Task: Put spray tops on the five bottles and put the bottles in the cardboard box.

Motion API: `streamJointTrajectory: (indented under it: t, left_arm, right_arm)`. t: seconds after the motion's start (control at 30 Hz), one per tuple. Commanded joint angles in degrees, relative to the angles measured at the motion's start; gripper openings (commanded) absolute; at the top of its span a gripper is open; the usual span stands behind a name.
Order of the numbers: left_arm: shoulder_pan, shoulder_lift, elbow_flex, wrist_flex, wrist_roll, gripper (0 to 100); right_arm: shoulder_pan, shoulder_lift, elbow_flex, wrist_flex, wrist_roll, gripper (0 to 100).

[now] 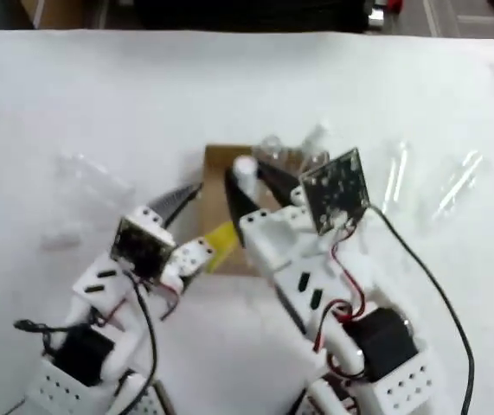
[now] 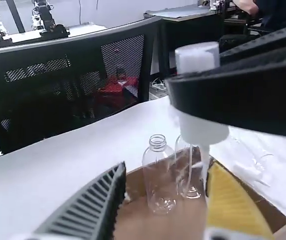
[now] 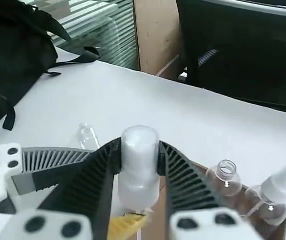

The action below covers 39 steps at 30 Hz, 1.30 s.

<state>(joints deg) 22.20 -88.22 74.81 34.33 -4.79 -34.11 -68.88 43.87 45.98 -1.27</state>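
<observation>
Spray top (image 3: 138, 170) sits clamped in the right tool (image 3: 138, 150) — the left tool (image 2: 165, 175) gapes open just beneath it.

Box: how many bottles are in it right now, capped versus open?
Capped bottle: 1
Open bottle: 1
Total in the box: 2

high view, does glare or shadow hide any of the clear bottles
High view: the evenly lit white table throws only faint shadows, so the clear bottles lying on its left side barely stand out. Left wrist view: the open bottle reads well against the brown cardboard box. Right wrist view: no glare on the spray top.
</observation>
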Motion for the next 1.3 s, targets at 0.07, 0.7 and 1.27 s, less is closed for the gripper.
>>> streamJointTrajectory:
  t: [0.07, 0.7, 1.27]
  left_arm:
    - [-5.58, -0.48, -0.44, -2.02, -0.09, 24]
    - [-25.19, -0.75, 0.18, -7.12, 2.73, 11]
    - [-25.01, -0.57, 18.11, -29.10, 6.59, 9]
  right_arm:
    - [0.66, -0.75, -5.27, 2.59, 0.09, 1.6]
    - [11.91, -0.13, -5.63, -18.33, 9.32, 1.6]
    - [12.70, 8.40, 5.71, -34.42, 9.76, 1.6]
